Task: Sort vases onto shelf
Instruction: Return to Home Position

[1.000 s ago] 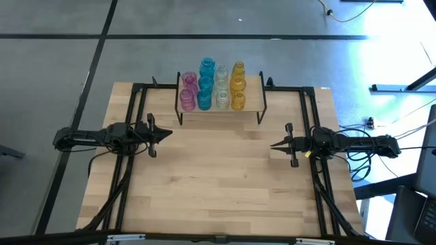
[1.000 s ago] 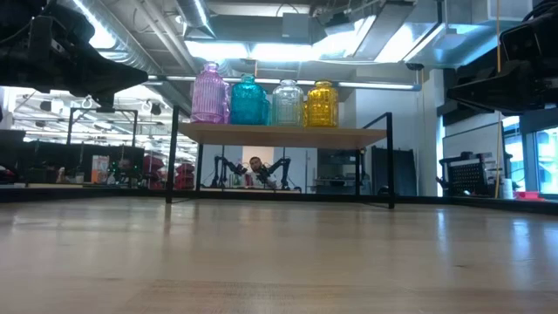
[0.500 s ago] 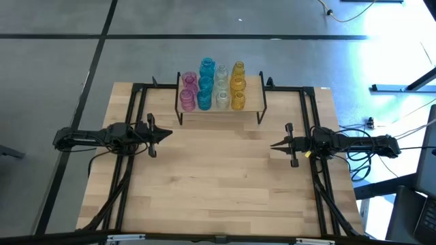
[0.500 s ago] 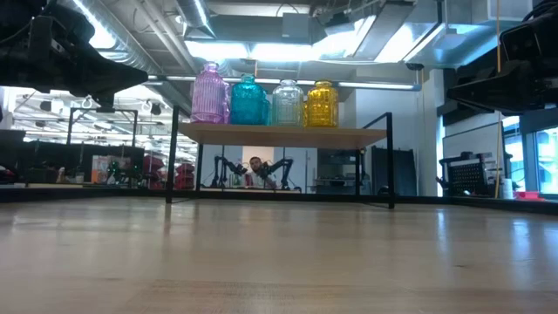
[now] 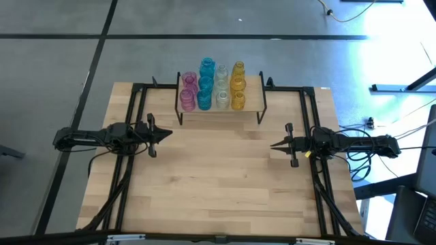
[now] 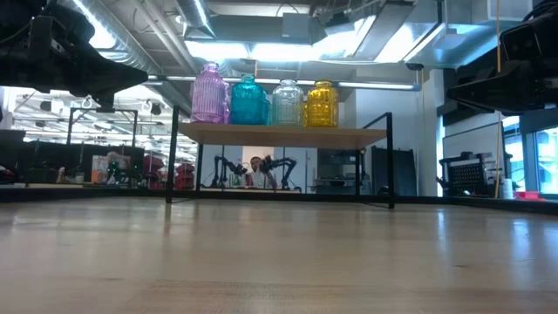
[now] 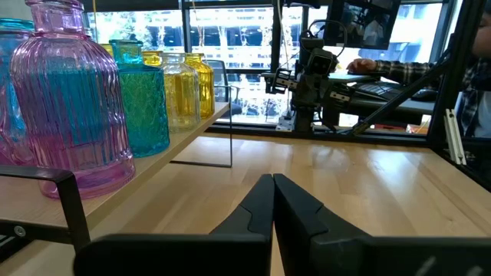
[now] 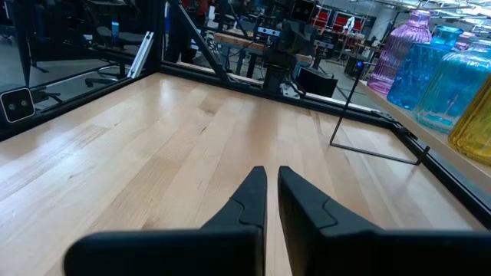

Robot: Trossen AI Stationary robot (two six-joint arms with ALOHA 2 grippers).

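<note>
**Vases lined up on the shelf, both hands idle**

All the vases (image 5: 212,86) stand on the shelf (image 5: 255,95) at twelve o'clock on the desk (image 5: 218,184), grouped by colour in rows running front to back: pink, then teal, clear and amber from nine o'clock side to three. No vase shows on the bare desk, so the sorting looks finished or nearly so.

The left hand (image 5: 167,134) hangs over the desk at nine o'clock, fingers pressed together and holding nothing. The right hand (image 5: 274,144) sits opposite at three o'clock, fingers nearly touching, a thin slit between them, also empty. Both point inward and sit well apart from the shelf.

The vases are ribbed glass, so likely stiff, slick, breakable and light enough to tip. A grip around the wide body, low down, would probably be steadier than one on the narrow neck. They stand close together, which leaves little room for fingers between neighbours.

The high view alone shows the depth of each row; the low view shows only the front four vases side by side and the open space beneath the board. The left wrist view shows the ribbing on the pink vase (image 7: 69,107) close up, and the right wrist view catches the row from the amber end.
</note>
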